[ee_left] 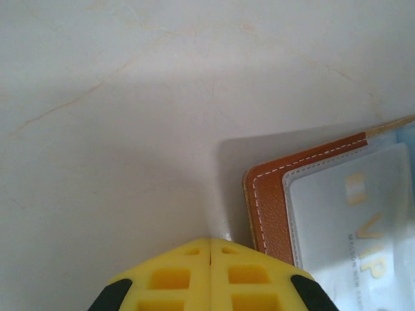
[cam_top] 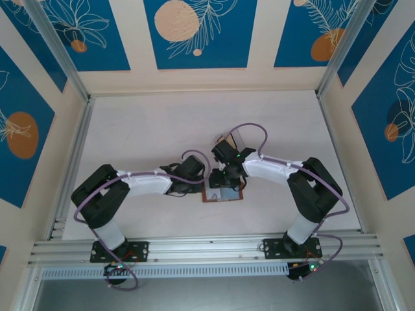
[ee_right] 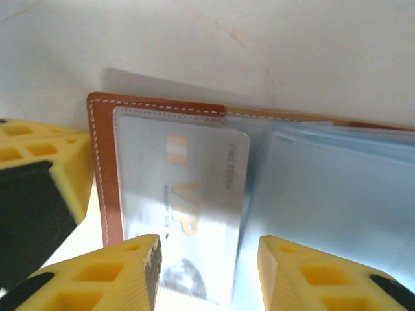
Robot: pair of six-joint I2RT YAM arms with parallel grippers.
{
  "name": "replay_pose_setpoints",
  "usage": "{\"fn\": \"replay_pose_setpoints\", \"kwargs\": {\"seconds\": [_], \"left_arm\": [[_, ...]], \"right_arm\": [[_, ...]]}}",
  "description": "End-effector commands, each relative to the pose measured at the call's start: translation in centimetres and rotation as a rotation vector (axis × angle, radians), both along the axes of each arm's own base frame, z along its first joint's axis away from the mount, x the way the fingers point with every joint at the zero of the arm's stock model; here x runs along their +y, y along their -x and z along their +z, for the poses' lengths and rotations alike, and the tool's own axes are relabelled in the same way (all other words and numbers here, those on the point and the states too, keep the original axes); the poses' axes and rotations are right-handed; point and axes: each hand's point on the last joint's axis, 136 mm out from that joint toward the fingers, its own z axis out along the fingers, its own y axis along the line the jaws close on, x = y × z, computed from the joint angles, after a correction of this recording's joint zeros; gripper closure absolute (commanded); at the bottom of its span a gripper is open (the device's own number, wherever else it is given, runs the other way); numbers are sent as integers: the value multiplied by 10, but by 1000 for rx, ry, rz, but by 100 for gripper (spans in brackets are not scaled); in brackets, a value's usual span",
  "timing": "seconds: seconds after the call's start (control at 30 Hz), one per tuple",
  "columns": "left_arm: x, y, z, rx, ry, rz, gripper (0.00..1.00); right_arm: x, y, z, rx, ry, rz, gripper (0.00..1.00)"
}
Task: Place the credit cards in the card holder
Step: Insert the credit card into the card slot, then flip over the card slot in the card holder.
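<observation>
— Where's the card holder (cam_top: 222, 194)?
— Lying open, mid-table. A credit card (ee_right: 194, 188) sits in its left clear sleeve.
— And the grippers?
— Left gripper (ee_left: 211, 249) is closed and empty, just beside its left edge. Right gripper (ee_right: 207, 259) is parted above it, holding nothing.

Reddish-brown card holder (ee_right: 107, 168) white-stitched, yellow fingers (ee_right: 123, 272), pale veined table (ee_left: 130, 97)

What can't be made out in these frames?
- Top external: card holder partly under the right arm; contents too small to see.
- Left wrist: holder cut off by the right frame edge; VIP card fine print blurred.
- Right wrist: card's lower corner hidden by the right end effector; right-hand sleeves blurred, any cards inside unclear.
</observation>
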Motion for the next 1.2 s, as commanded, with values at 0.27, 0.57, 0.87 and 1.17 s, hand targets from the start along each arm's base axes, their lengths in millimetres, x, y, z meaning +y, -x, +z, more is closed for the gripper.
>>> {"fn": "replay_pose_setpoints", "kwargs": {"seconds": [0.27,0.57,0.87,1.17], "left_arm": [[-21,27,-31,86,31,-95,100],[-21,25,-25,70,23,-110,100],[-21,26,-30,82,22,-113,100],[-22,25,-26,71,23,-118,100]], "right_arm": [[-45,-16,16,-67,150,-10,64],[-50,-25,-10,-60,258,5,59],[-53,-23,-31,-81,402,44,60],[-57,-9,-50,-28,466,58,68]]}}
